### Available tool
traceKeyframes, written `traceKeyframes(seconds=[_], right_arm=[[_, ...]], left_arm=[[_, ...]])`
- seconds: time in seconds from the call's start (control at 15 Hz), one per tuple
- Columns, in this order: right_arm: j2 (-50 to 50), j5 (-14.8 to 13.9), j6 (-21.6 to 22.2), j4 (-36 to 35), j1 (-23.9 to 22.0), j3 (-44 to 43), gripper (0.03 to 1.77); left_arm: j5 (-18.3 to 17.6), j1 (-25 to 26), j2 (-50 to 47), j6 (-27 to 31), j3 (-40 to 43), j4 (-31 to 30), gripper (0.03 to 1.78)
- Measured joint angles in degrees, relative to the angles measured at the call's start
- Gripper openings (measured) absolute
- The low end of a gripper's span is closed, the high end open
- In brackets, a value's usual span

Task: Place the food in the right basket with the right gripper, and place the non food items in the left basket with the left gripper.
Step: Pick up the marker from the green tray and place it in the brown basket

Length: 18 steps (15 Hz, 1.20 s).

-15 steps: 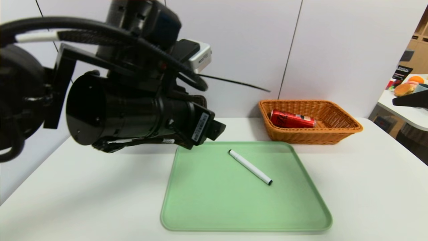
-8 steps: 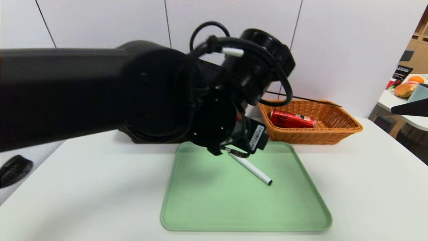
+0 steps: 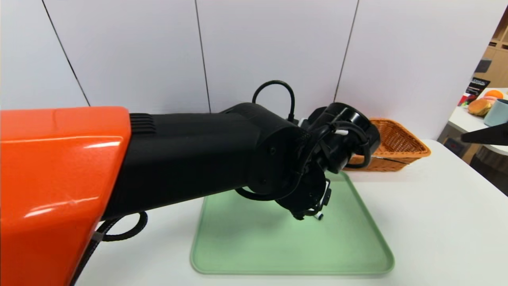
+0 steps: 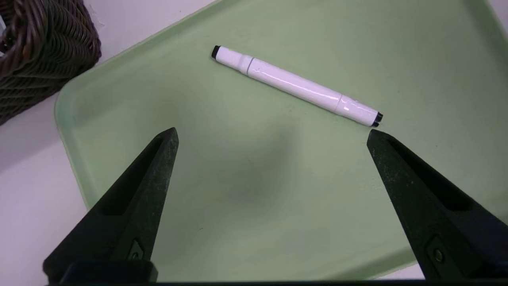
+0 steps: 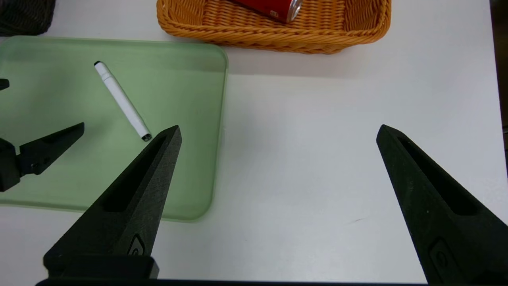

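Resting on a white table [image 5: 317, 159], the green tray [image 4: 158, 119] sits below the released left end effector [image 4: 272, 135].

Left gripper [image 4: 272, 133] hangs over the green tray [image 4: 166, 91], jaws spread wide, nothing between them. Marker [image 4: 295, 84] lies flat just ahead of the tips, bare tray all round it, so it can be reached from above and from either side. Dark basket [image 4: 35, 59] sits just off one tray corner, white table [image 5: 317, 159] between them. Left arm [image 3: 190, 155] stretches across the tray, blocking most of the orange basket [image 3: 401, 149] from the front. Right gripper [image 5: 278, 133] is open above bare table beside the tray, clear run ahead to that basket; a red can [image 5: 274, 7] lies inside it, floor free beside the can.
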Motion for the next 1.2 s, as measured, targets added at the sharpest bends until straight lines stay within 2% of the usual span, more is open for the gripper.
traceKeyframes(seconds=[0.2,0.4,1.2], right_arm=[[-0.4,0.1,1.0,-0.1,-0.1,1.1,1.69],[-1.2,1.1,2.0,-0.1,-0.1,2.5,1.69],[-4.6,1.7,2.1,-0.1,-0.1,6.0,1.69]], left_arm=[[1.2,0.3,1.6,-3.0,-0.1,0.3,1.69],[4.2,0.6,3.2,-4.0,-0.2,0.3,1.69],[4.6,0.6,7.2,-3.5,-1.0,-4.4,1.69]])
